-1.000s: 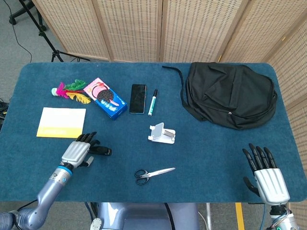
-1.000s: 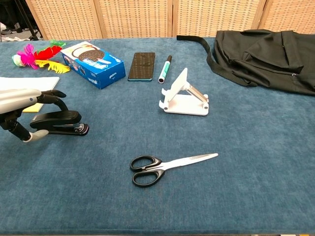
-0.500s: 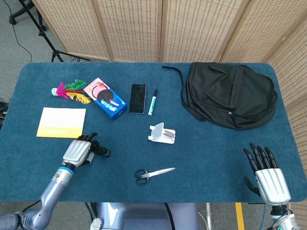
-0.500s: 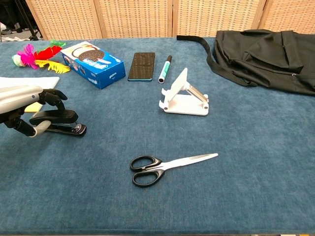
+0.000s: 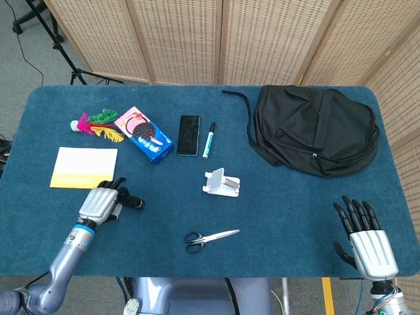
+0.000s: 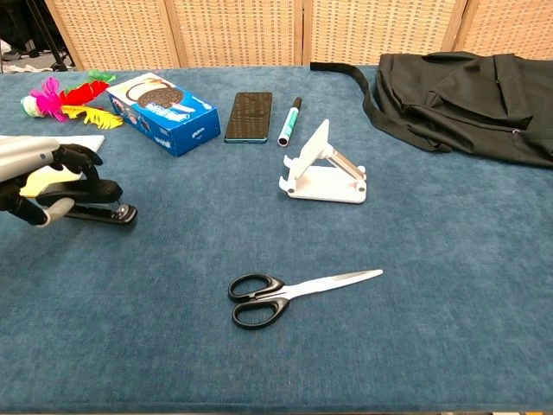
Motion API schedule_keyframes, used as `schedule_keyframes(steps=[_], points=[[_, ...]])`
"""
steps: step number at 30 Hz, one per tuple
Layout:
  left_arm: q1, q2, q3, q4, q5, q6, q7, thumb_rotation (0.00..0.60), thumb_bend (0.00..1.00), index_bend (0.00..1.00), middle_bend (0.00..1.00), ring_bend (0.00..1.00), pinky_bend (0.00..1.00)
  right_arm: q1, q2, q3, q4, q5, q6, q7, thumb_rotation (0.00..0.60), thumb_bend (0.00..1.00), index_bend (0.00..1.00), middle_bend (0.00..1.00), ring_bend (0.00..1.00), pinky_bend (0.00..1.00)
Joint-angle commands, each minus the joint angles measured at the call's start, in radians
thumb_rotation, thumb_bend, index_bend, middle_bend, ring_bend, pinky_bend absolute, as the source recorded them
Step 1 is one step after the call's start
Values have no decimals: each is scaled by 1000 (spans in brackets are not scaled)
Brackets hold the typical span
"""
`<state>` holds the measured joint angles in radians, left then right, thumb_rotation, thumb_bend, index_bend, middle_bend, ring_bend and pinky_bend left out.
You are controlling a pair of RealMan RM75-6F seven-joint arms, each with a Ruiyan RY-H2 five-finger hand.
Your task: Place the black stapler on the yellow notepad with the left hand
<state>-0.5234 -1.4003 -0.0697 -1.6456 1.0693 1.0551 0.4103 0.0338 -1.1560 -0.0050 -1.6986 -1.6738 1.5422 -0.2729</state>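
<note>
On the tabletop (image 5: 275, 216), the notepad (image 5: 84, 167) lies at nine o'clock, with the stapler (image 5: 129, 201) just toward six from it, in the left hand (image 5: 100, 205). The scissors (image 5: 209, 237) lie at six o'clock, the phone stand (image 5: 221, 183) at centre, and the backpack (image 5: 315, 128) at two.

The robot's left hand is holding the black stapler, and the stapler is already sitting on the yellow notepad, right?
Not quite. The left hand does hold the black stapler, but the stapler is not on the yellow notepad yet. The head view shows the stapler over the blue table, nearer the robot than the notepad.
</note>
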Motion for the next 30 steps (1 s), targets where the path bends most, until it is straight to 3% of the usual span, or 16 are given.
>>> schedule_keyframes(steps=[1,8,18,30], points=[[-6,12,-9,12,6,11,14,600,580,470,187,199,190,0,0,0,-1,0,0,0,600,336,67,0,0,25],[-14,30,-34,63,7,18,-4,600,584,471,187,199,190,-1,1,-1,-4,-2,0,-2,600,334,67,0,0,25],[-26,52,-59,230,7,-20,-74,600,586,473,187,199,190,0,-2,-1,-5,0,-4,-9,600,336,67,0,0,23],[-19,-6,-54,450,17,-75,-181,600,587,475,187,200,190,2,-10,-3,-2,5,-17,-31,600,334,67,0,0,22]])
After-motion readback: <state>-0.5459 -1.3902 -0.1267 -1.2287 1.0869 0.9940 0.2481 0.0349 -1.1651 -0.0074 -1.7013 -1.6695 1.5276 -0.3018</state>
